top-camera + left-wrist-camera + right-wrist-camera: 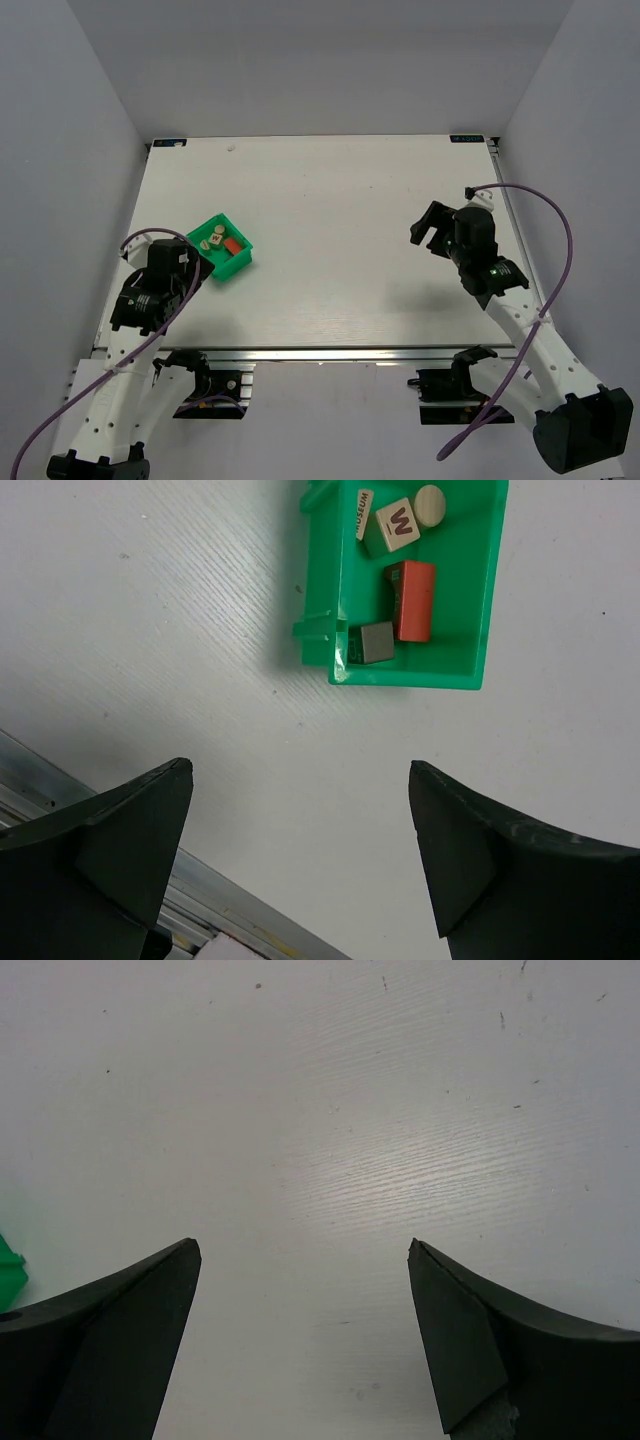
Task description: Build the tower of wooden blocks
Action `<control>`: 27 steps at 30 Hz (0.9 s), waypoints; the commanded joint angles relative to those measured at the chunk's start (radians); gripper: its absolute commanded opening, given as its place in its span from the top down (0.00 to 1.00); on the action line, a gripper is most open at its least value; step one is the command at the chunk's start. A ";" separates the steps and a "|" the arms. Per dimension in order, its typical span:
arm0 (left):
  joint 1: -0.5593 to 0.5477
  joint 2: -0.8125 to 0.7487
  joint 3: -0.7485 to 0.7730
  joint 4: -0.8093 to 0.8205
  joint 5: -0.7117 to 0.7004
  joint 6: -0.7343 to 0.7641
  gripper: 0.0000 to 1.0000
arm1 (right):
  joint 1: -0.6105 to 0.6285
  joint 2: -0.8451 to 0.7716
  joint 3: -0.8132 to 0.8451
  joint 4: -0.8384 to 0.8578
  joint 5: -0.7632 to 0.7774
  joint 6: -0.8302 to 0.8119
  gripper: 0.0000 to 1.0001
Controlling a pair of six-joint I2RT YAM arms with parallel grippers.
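No tower stands; the wooden blocks lie loose inside a green bin [345, 600], also in the top view [240, 266]. In it are a red-orange block [412, 600], a grey-brown cube [377, 641], a pale cube with a W [399, 524], a pale round piece [430, 504] and a narrow lettered piece [362, 513]. My left gripper [300, 770] is open and empty, just near of the bin; in the top view it [188, 262] is at the bin's left. My right gripper [303, 1248] is open and empty over bare table at the right [428, 232].
The white table [340, 210] is enclosed by grey walls at the back and sides. Its metal front rail [60, 780] runs close below my left gripper. A corner of the green bin [8, 1265] shows at the left edge of the right wrist view.
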 commanded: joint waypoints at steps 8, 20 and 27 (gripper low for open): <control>0.011 0.081 -0.083 0.234 0.009 0.007 0.02 | 0.000 -0.032 -0.067 0.141 -0.128 -0.059 0.10; 0.017 0.406 -0.054 0.439 -0.111 0.021 0.13 | 0.000 0.013 -0.074 0.140 -0.167 -0.091 0.11; 0.022 0.528 -0.031 0.482 -0.180 0.007 0.34 | 0.000 0.018 -0.072 0.123 -0.127 -0.105 0.11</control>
